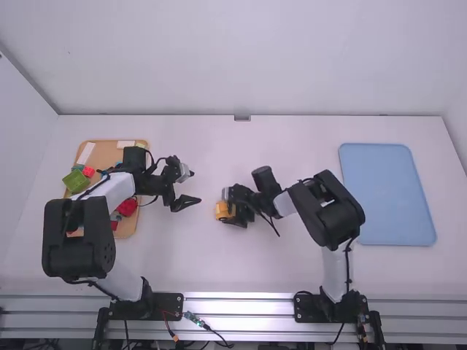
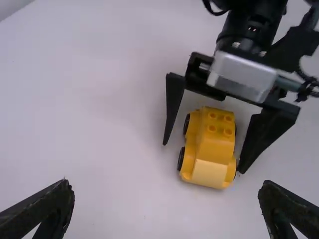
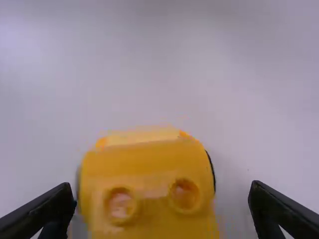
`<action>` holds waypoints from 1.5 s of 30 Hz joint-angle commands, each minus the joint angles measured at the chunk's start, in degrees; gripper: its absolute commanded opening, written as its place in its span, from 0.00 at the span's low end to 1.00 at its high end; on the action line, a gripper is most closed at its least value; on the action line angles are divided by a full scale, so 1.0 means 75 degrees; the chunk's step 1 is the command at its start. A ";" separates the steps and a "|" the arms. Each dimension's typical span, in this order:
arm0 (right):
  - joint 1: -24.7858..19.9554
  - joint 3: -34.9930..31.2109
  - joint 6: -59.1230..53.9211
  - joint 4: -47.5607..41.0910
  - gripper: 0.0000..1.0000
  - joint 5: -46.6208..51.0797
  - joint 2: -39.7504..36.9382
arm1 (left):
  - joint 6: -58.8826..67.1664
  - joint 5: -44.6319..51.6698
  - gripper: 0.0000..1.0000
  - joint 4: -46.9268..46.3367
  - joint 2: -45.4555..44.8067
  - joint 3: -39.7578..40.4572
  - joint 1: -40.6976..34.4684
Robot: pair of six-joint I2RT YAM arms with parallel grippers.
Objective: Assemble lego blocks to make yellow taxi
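Both arms (image 1: pixel 325 211) bent, right tool (image 1: pixel 228 208) straddling taxi (image 2: pixel 210 144)

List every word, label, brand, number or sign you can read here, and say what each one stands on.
No text can be read.
Yellow car: no word, number or sign on the sides in view.
Blue tray: plain.
Blocks: any print is too small to read.
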 commanded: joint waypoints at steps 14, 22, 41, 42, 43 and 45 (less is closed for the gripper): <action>-0.0554 0.0425 0.0216 -0.0586 0.38 -0.0391 0.0030 | 0.0738 0.0277 0.99 -0.0200 -0.0155 -0.0184 -0.0187; -0.1510 0.0845 -0.0277 -0.3585 0.28 0.1454 -0.1617 | 0.0738 0.0160 0.99 0.0010 -0.0152 -0.0187 -0.0956; -0.6397 0.0915 0.1317 -0.3165 0.13 0.2783 -0.2981 | -0.1439 -0.1384 0.99 0.1616 -0.0132 -0.0187 -0.2224; -0.6642 0.0915 0.1434 -0.2990 0.15 0.2702 -0.2879 | -0.1436 -0.1384 0.99 0.1610 -0.0132 -0.0187 -0.2224; -0.6962 0.0918 0.1614 -0.2725 0.15 0.2672 -0.2675 | -0.1439 -0.1387 0.99 0.1610 -0.0132 -0.0187 -0.2224; -0.7286 0.0918 0.1891 -0.2422 0.17 0.2675 -0.2360 | -0.1439 -0.1381 0.99 0.1610 -0.0132 -0.0187 -0.2224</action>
